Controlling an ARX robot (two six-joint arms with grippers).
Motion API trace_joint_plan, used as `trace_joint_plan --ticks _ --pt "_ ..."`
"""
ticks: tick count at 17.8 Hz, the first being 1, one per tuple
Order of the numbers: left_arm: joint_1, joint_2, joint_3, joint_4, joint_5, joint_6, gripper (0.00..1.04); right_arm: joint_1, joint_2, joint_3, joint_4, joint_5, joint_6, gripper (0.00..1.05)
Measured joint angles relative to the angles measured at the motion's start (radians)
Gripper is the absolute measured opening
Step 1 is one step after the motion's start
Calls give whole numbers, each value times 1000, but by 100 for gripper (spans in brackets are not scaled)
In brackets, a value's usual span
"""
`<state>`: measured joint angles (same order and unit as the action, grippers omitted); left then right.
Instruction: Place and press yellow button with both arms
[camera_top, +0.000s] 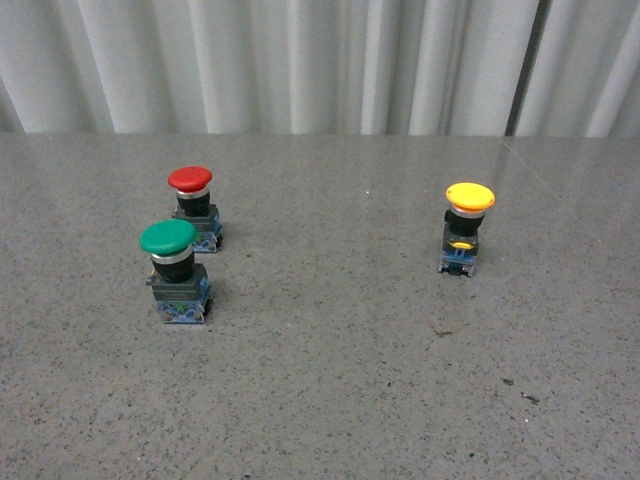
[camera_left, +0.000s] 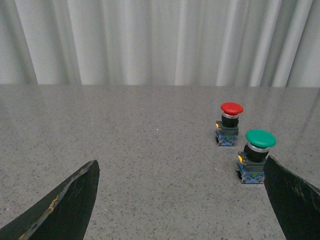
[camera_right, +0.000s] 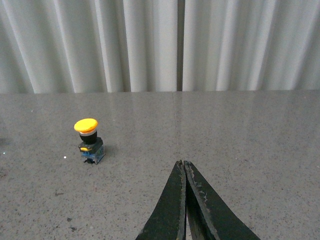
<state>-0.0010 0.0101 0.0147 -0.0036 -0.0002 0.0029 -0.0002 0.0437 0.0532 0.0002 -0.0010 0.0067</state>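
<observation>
Yellow button (camera_top: 465, 228), apart from green button (camera_top: 174, 270)

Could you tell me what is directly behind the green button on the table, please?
The red button stands upright just behind the green button, with the white curtain farther back. The green cap overlaps part of the red button's blue base, so that corner is hidden.

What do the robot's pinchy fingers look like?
Only the fingers show. The left gripper has two flat, black, blade-like fingers that taper toward the tips, with scuffed pale edges. The right gripper has the same black pointed fingers, also scratched. No cables or markings are visible.
</observation>
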Motion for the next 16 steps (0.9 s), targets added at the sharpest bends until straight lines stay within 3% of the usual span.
trace_joint_plan --ticks 16 --pt "0 0 0 0 0 0 98 0 -39 -40 -5 0 -1 2"
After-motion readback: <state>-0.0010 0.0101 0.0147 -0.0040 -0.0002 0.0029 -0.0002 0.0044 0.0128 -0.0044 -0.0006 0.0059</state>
